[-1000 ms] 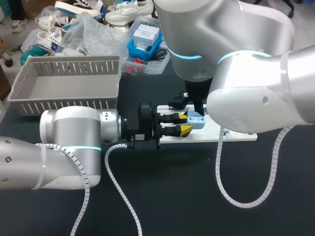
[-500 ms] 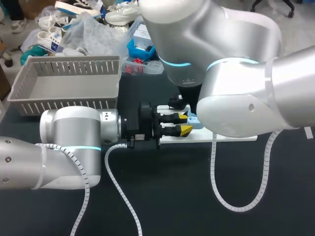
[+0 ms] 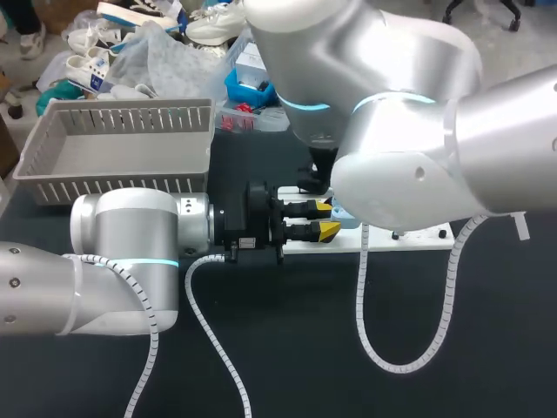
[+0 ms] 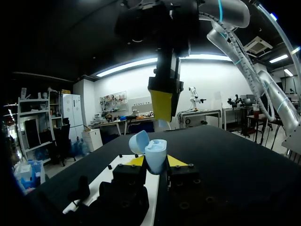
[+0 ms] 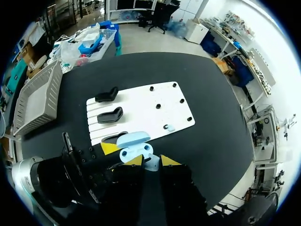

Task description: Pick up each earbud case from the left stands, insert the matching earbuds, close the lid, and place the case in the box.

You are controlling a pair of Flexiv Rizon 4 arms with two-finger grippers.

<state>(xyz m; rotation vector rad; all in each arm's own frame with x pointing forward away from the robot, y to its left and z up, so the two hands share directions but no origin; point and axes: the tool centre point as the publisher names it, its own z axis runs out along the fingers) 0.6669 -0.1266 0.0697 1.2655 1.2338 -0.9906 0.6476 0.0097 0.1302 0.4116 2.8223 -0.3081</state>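
Note:
A light blue earbud case [image 4: 155,155] with its lid up sits upright between the yellow tips of my left gripper [image 4: 155,162], which is shut on it just over the white stand board [image 5: 141,108]. My right gripper [image 5: 151,161] hangs straight above the open case [image 5: 135,147], shut on a small pale earbud [image 5: 151,163]. In the left wrist view the right gripper [image 4: 162,117] points down at the case from a short gap above. In the head view my right arm partly hides the case; my left gripper [image 3: 326,219] shows.
Three black stands [image 5: 110,115] sit on the near end of the board, and a loose earbud [image 5: 170,127] lies by its pegs. The grey slatted basket [image 3: 122,144] stands at the back left. A blue bin [image 3: 252,83] and clutter lie behind.
My right arm has swung left over the case, which it now partly covers in the head view. The left arm and the case have stayed put.

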